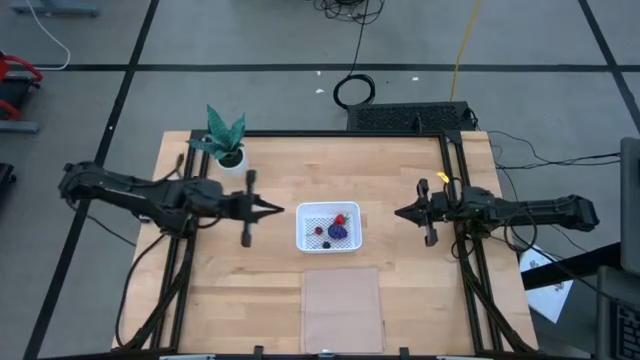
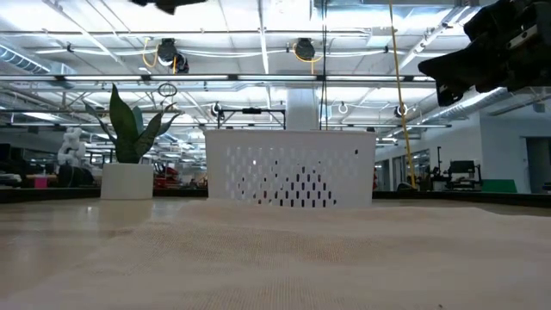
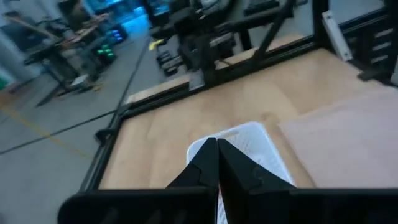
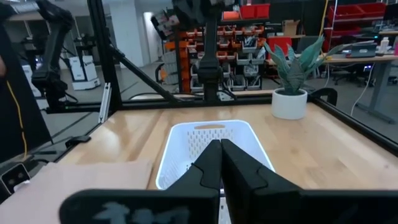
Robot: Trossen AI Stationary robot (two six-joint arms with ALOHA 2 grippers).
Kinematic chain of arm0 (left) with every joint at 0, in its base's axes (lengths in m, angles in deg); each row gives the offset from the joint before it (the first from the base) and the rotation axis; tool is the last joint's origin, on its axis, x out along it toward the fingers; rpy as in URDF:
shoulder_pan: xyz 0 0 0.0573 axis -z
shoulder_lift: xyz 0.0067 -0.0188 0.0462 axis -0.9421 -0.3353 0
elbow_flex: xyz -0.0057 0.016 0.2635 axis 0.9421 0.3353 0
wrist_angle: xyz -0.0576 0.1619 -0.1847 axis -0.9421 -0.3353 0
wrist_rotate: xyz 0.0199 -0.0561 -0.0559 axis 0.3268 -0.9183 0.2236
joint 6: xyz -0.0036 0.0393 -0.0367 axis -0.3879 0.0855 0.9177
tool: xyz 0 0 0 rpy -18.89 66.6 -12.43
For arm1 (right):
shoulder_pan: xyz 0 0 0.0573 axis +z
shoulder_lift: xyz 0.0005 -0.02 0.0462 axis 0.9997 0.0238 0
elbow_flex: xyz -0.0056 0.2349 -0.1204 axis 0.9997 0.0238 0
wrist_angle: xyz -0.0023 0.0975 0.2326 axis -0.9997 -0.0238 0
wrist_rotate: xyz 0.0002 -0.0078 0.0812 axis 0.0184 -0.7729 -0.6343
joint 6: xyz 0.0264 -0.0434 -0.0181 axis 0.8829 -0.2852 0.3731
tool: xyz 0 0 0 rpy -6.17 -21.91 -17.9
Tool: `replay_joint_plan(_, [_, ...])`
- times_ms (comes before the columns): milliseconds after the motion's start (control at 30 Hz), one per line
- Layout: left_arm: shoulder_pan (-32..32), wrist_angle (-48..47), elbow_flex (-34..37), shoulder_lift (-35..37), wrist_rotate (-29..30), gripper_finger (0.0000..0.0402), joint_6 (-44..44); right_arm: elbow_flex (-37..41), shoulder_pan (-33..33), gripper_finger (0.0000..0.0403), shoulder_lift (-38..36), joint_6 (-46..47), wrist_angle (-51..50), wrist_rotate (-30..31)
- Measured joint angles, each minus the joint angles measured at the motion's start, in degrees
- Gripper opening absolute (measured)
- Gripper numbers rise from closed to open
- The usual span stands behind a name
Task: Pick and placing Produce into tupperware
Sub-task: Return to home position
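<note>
The white tupperware (image 1: 328, 227) stands in the middle of the table; it also shows in the low view (image 2: 290, 167), the left wrist view (image 3: 249, 142) and the right wrist view (image 4: 210, 144). In it lie a red strawberry piece (image 1: 340, 219), a purple cluster (image 1: 340, 231) and small dark and red berries (image 1: 323, 237). My left gripper (image 1: 283, 209) is shut and empty, left of the tupperware, above the table. My right gripper (image 1: 397, 212) is shut and empty, right of it.
A green potted plant (image 1: 226, 140) stands at the far left. A flat pinkish-beige cloth (image 1: 342, 308) lies near the front edge, below the tupperware. Black frame rails (image 1: 455, 200) run along the table's sides.
</note>
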Motion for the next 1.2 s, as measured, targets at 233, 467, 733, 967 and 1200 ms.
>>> replay_joint_plan(233, [6.2,0.7,10.9,12.3,12.5,0.0000,3.0,-0.1,0.0,0.0000,-2.1,0.6,-2.4,-0.2])
replay_joint_plan(467, [12.6,8.5,20.9,19.3,25.7,0.0000,2.1,-0.1,0.0,0.0000,-2.6,1.5,-2.4,-0.3])
replay_joint_plan(733, [7.3,10.1,23.8,22.7,20.6,0.0000,-3.5,-0.1,0.0,0.0000,-2.6,1.3,-2.5,-0.3])
replay_joint_plan(967, [-1.5,6.7,23.9,27.6,3.0,0.0000,0.3,-0.1,0.0,0.0000,-2.6,1.6,-2.5,-0.3])
replay_joint_plan(1200, [1.4,3.1,25.5,32.7,10.1,0.0000,4.7,-0.1,0.0,0.0000,-3.5,2.6,-2.5,-2.1])
